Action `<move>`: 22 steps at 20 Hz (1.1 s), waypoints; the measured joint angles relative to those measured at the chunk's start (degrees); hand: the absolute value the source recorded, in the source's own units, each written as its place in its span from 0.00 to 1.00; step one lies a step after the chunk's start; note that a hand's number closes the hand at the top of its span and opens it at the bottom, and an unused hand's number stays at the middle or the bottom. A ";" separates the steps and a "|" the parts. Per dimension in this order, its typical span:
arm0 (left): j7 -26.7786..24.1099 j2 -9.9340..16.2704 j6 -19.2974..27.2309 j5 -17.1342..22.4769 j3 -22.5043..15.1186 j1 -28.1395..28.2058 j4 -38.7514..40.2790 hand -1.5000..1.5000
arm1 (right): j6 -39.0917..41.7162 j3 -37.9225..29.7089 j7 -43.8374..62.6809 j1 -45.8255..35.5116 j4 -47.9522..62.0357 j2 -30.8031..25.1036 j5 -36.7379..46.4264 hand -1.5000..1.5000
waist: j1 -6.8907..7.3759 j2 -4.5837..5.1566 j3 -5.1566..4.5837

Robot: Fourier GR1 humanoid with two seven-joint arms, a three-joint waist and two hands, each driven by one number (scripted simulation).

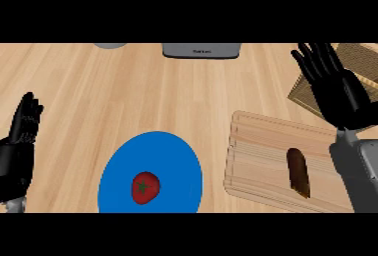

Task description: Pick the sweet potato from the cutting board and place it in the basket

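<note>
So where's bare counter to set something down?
Widest bare wood lies between the left hand, the blue plate and the grey appliance. Crowded at right: cutting board with sweet potato, right hand, basket.

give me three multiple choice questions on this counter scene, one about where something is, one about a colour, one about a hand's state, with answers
1. Where does the sweet potato lie?
A. on the cutting board
B. in the basket
C. on the plate

2. What colour is the plate under the tomato?
A. white
B. blue
C. green

3. How is the right hand?
A. curled round the sweet potato
B. pressing on the tomato
C. open, holding nothing

Answers:
1 A, the dark brown sweet potato rests on the wooden board at the view's right.
2 B, the round plate around the red tomato is blue.
3 C, its fingers are straight, beyond the board and in front of the basket, apart from the sweet potato.
</note>
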 measured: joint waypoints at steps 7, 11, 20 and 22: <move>9.51 -4.93 -4.62 5.26 -5.40 3.98 8.97 0.50 | 3.60 10.33 4.45 -2.49 2.51 -2.46 9.76 1.00 | 0.79 0.56 0.84; 14.27 -5.79 -7.30 7.52 -7.30 4.84 11.92 0.50 | 3.84 22.51 4.56 0.45 2.83 0.35 19.87 0.00 | 0.66 0.23 1.12; 17.66 -5.55 -9.52 9.71 -6.81 4.99 12.69 0.50 | -7.74 38.11 19.15 -1.83 1.67 -0.15 49.06 0.00 | -0.72 -1.36 1.41; 17.74 -5.62 -9.70 9.82 -6.72 5.07 12.94 0.50 | -6.00 39.18 24.78 -5.74 0.52 -2.12 53.84 0.00 | -0.91 -1.55 1.38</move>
